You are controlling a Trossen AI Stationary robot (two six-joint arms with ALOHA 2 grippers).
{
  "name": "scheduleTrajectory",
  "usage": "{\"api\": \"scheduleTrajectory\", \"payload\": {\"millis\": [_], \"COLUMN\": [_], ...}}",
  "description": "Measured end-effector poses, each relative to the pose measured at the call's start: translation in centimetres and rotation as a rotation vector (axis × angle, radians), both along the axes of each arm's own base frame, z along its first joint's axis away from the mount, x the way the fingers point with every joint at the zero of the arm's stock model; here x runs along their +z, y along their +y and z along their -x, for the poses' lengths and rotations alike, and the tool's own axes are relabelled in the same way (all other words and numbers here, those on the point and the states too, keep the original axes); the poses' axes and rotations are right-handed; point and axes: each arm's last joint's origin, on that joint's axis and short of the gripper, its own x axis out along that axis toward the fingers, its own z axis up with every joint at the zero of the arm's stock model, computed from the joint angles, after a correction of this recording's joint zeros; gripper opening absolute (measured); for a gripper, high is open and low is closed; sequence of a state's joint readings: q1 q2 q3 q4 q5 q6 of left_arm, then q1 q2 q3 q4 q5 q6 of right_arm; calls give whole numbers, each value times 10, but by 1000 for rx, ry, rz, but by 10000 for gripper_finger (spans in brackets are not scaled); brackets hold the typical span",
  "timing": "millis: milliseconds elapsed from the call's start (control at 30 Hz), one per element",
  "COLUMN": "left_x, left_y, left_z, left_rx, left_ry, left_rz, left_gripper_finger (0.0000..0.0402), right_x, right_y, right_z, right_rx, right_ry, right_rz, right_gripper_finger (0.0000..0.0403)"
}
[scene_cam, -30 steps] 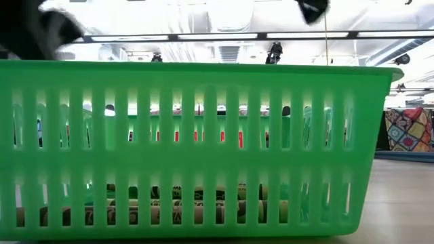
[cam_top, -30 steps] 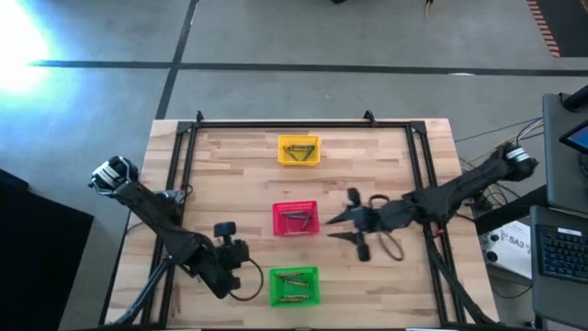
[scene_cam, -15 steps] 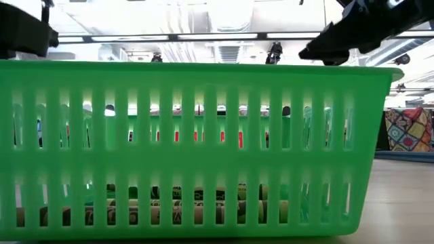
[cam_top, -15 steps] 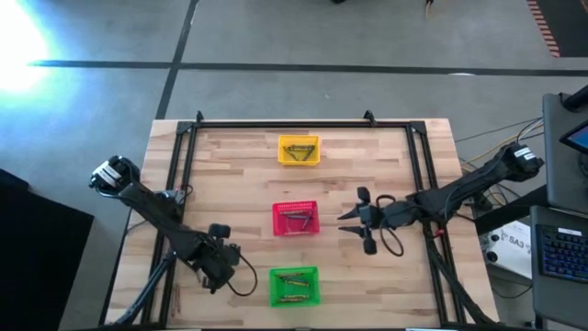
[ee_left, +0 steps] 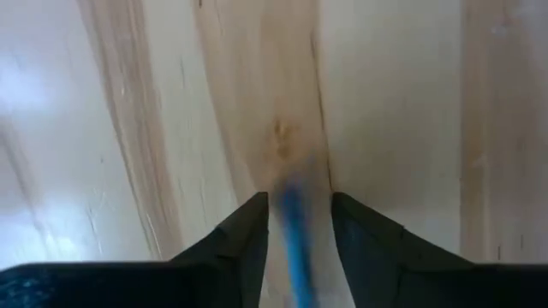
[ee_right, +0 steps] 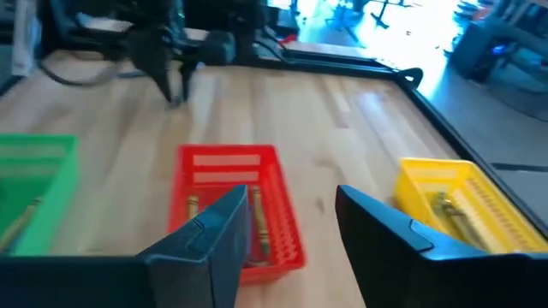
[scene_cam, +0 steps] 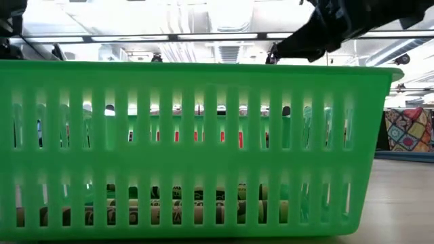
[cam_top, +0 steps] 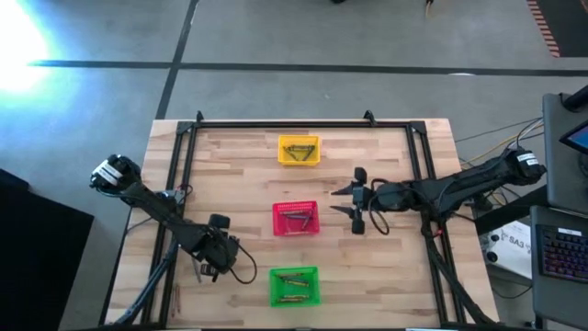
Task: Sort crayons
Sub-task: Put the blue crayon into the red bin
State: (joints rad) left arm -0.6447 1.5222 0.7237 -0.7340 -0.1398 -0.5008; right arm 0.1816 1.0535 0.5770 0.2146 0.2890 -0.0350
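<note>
Three small baskets stand in a row down the table's middle: yellow (cam_top: pixel 299 150) far, red (cam_top: pixel 296 218) middle, green (cam_top: pixel 294 286) near. Each has crayons lying on its bottom: (cam_top: pixel 297 153), (cam_top: pixel 294 219), (cam_top: pixel 292 287). My left gripper (cam_top: pixel 204 268) points down at the bare wood left of the green basket, fingers apart. A blurred blue stick (ee_left: pixel 295 244) shows between them; I cannot tell whether it touches them. My right gripper (cam_top: pixel 340 200) hangs open and empty just right of the red basket (ee_right: pixel 235 205).
A black frame (cam_top: pixel 276 123) runs around the table's work area. Thin sticks (cam_top: pixel 175 296) lie near the table's near left corner. In the low view the green basket's slotted wall (scene_cam: pixel 196 135) fills the picture. Bare wood lies between the baskets and the frame.
My left gripper has drawn back from the green basket's left side toward the table's left edge. My right gripper has gone from beside the red basket's near right corner toward the table's far edge and has turned to point level at the left.
</note>
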Motion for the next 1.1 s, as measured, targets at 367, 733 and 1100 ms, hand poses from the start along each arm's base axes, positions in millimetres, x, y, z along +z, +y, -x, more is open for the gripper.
{"api": "scheduleTrajectory", "payload": {"millis": [367, 733, 1100], "left_x": [-6, -2, 66], "left_y": [9, 20, 24], "left_z": [-6, -17, -76], "left_rx": [-41, 43, -30], "left_ry": [-5, -8, -348], "left_rz": [52, 57, -133], "left_gripper_finger": [66, 6, 1], "right_x": [-2, -2, -2], "right_y": [-25, -29, -29], "right_z": [-2, -2, -2], "right_rx": [-94, -105, -119], "right_ry": [9, 14, 8], "right_rz": [17, 40, -3], "right_gripper_finger": [181, 169, 160]}}
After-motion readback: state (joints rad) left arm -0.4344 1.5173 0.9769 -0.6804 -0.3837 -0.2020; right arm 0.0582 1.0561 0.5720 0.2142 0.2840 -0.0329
